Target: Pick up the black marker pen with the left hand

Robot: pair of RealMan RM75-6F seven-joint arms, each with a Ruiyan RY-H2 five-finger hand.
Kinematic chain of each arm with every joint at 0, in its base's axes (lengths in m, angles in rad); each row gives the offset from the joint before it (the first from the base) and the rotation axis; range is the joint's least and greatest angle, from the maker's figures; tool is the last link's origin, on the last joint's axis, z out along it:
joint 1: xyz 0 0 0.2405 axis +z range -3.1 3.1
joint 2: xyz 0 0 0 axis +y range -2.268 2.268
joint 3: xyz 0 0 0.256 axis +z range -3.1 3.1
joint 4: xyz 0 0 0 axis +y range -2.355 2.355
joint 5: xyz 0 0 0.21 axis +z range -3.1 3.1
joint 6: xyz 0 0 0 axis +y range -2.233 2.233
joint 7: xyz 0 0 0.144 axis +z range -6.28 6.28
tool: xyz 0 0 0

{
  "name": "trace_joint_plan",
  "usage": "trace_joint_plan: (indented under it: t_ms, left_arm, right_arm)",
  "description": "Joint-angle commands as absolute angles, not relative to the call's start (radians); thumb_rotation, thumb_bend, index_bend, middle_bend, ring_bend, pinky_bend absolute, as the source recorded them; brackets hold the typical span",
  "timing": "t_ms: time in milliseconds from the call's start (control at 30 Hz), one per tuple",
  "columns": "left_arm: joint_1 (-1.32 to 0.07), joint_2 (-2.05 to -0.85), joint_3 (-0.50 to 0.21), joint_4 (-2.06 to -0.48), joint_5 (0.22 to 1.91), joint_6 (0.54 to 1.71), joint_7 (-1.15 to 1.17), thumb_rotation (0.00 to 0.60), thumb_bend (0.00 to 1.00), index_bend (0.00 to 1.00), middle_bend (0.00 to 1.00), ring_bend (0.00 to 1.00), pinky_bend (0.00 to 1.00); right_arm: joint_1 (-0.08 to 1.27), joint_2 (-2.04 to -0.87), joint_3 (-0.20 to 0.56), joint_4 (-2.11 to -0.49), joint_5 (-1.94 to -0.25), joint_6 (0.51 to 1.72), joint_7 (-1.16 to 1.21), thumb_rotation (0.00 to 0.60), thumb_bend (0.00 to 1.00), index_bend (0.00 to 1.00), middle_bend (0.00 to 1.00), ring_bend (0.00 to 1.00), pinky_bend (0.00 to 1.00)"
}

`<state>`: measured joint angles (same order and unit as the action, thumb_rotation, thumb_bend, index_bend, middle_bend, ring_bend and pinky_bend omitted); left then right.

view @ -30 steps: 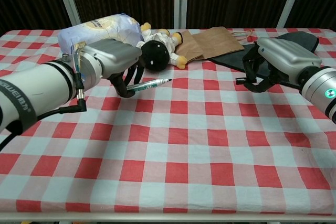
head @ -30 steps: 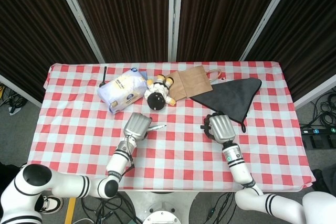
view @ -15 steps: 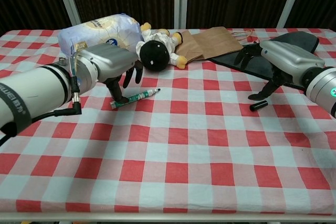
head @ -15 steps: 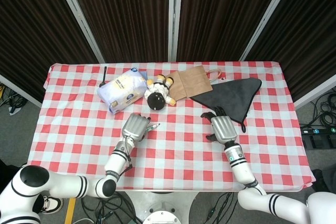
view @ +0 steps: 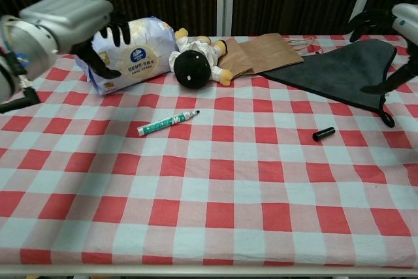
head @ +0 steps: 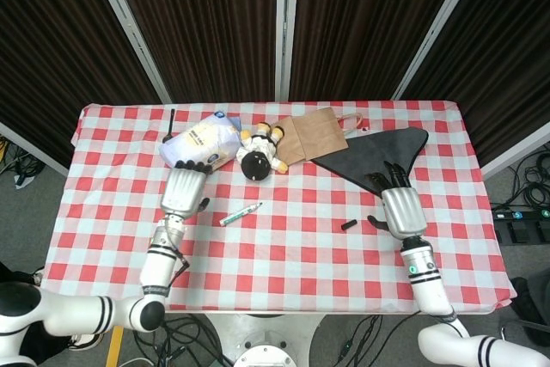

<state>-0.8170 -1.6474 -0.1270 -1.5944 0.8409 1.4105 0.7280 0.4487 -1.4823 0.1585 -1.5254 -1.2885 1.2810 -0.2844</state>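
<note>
My left hand point(head: 184, 188) raised, fingers point(view: 116, 29) apart, holding nothing. My right hand point(head: 401, 209) likewise bare, fingers point(head: 388, 172) spread over dark cloth point(view: 343, 68). Marker pen point(head: 240, 213) lies flat on checked surface point(view: 215, 194), uncapped; black cap point(view: 323, 134) well apart toward right. Tissue pack point(head: 201, 145), doll point(view: 194, 63), paper bag point(head: 314, 134) behind; bag's contents hidden.

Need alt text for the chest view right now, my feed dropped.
The marker pen lies uncapped on the checkered table, its black cap apart to the right; neither hand holds anything. The left hand hangs open by the tissue pack, with the right hand at the frame's edge.
</note>
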Motion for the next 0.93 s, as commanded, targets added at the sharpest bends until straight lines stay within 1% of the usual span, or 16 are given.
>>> trace_joint_plan:
  t_ms: [33,133,267,367,467,633,700,933]
  left_arm:
    - [-0.659,-1.569,-0.038,-1.66,1.008,1.586,0.586,0.6,0.16,0.31,0.26,0.23,0.2]
    - [-0.545,-1.556,0.017,-1.678,1.077,1.689,0.498,0.6,0.15,0.31,0.26,0.2,0.19]
    - [-0.429,-1.545,0.071,-1.665,1.134,1.76,0.399,0.6,0.15,0.31,0.26,0.19,0.19]
    - [-0.362,-1.531,0.111,-1.656,1.156,1.775,0.368,0.6,0.15,0.31,0.26,0.19,0.2]
    - [-0.297,-1.519,0.136,-1.664,1.171,1.793,0.339,0.6,0.15,0.31,0.26,0.2,0.21]
    - [-0.229,-1.501,0.149,-1.679,1.209,1.821,0.345,0.6,0.15,0.31,0.26,0.2,0.21]
    - [-0.212,-1.496,0.14,-1.674,1.223,1.824,0.35,0.6,0.15,0.31,0.26,0.19,0.21]
    - [-0.185,-1.482,0.102,-1.68,1.232,1.771,0.354,0.6,0.15,0.31,0.26,0.19,0.21]
  right_arm:
    - [0.35,-1.345,0.083,-1.669,-1.269,1.34,-0.381,0.6,0.0,0.05,0.1,0.0,0.0]
    - [0.269,-1.298,0.038,-1.712,-1.302,1.431,-0.364,0.6,0.0,0.02,0.07,0.0,0.0]
    - [0.185,-1.28,-0.02,-1.713,-1.364,1.522,-0.335,0.6,0.0,0.01,0.06,0.0,0.0]
    - [0.134,-1.275,-0.061,-1.703,-1.41,1.565,-0.308,0.6,0.0,0.01,0.06,0.0,0.0]
    - [0.096,-1.267,-0.082,-1.701,-1.441,1.596,-0.272,0.6,0.0,0.01,0.06,0.0,0.0]
    - [0.059,-1.262,-0.09,-1.698,-1.471,1.625,-0.264,0.6,0.0,0.0,0.06,0.0,0.0]
    - [0.053,-1.272,-0.087,-1.692,-1.473,1.619,-0.264,0.6,0.0,0.0,0.06,0.0,0.0]
    - [0.049,-1.293,-0.067,-1.674,-1.459,1.578,-0.262,0.6,0.0,0.0,0.05,0.0,0.0]
